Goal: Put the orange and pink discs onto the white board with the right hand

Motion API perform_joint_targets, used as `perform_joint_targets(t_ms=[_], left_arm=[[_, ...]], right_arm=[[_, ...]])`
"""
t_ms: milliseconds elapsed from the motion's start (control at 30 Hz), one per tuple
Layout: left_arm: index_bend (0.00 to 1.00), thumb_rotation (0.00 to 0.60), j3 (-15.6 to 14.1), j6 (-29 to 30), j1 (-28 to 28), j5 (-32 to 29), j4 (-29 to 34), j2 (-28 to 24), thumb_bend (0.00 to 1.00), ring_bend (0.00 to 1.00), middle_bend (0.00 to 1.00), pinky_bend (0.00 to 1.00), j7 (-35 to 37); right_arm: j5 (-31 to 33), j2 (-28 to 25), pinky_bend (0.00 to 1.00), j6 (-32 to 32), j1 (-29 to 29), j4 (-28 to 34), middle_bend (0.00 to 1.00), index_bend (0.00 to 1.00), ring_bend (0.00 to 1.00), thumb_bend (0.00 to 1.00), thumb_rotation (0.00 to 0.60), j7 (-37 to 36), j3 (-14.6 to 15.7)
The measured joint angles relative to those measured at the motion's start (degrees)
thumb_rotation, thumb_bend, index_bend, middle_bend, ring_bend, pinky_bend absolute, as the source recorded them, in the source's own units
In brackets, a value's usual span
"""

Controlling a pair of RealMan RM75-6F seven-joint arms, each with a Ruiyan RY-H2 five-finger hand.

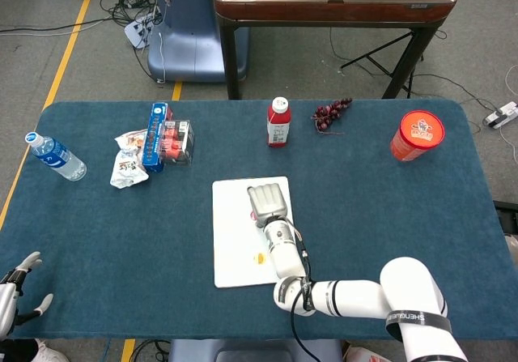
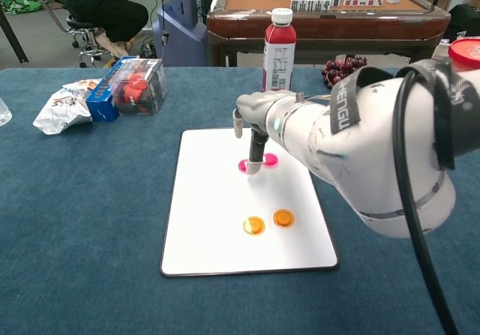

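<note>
While two orange discs [image 2: 268, 221] lie near the front of the white board [image 2: 210, 222], two pink discs [image 2: 256, 163] sit further back on it. The right hand [image 2: 253, 129] hangs over the pink ones, one finger touching down beside them; it holds nothing. To do this well, I think it should lift straight up so nothing slides. The left hand [image 1: 16, 289] rests open off the blue surface [image 2: 82, 222]. Far back stands a red bottle [image 2: 279, 49], capped shut.

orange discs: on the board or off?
On. In the chest view both orange discs lie flat on the white board, side by side near its front edge, clear of the right hand.
</note>
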State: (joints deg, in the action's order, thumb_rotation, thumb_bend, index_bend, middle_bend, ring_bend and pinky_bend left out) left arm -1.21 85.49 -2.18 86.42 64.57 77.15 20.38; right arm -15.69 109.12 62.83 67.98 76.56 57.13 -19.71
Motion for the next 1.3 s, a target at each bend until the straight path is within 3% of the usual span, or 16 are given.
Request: perform_joint_targets(t_ms=[200,467,500,600,767,967,1300], left_arm=[[0.14,0.600,-0.30,-0.42,-0.11,-0.02,-0.25,0.00,0.29,0.26,0.24,0.51,-0.03],[0.14,0.600,0.74,1.25,0.06,0.14,1.10,-0.65,0.29,0.26,0.24,0.51,0.88],[0.14,0.600,0.88,1.44,0.16,0.24,1.53,-0.89,0.29,0.26,0.24,0.51,0.58],[0.14,0.600,1.18,1.83,0.47,0.52,2.95,-1.61,0.29,0.26,0.24,0.51,-0.47],[0.14,0.600,1.72,2.30,1.21,1.05,6.19,-3.05,0.29,0.26,0.24,0.51,-3.09],[0.14,0.600,2.59,2.61,2.37,1.52,11.28,-5.40,0.29,0.26,0.24,0.51,-6.42],[0.14,0.600,3.93,2.21,4.35,1.86,19.52,-10.32,0.29,0.26,0.24,0.50,-9.53]], right_arm=[[-1.96,-0.28,1.00,0.12,-0.85,0.52,1.00,0.23,1.00,0.00,0.600,-1.27,0.17],[-7.50,-5.90,1.00,3.09,-4.97,7.11,0.99,0.23,0.99,0.02,0.600,-3.86,2.50],[-8.33,-6.89,0.99,3.61,-5.63,8.25,0.97,0.23,0.96,0.02,0.600,-4.26,2.85],[-11.38,-10.66,0.92,5.20,-8.01,12.57,0.76,0.23,0.81,0.04,0.600,-5.81,4.16],[-18.83,-18.57,0.72,7.99,-12.78,20.69,0.51,0.26,0.56,0.07,0.600,-9.30,7.07],[-30.01,-27.68,0.58,12.25,-19.04,28.27,0.42,0.28,0.45,0.09,0.600,-15.26,10.64],[-49.22,-42.49,0.51,21.61,-33.10,37.44,0.41,0.30,0.43,0.10,0.600,-28.10,18.48]])
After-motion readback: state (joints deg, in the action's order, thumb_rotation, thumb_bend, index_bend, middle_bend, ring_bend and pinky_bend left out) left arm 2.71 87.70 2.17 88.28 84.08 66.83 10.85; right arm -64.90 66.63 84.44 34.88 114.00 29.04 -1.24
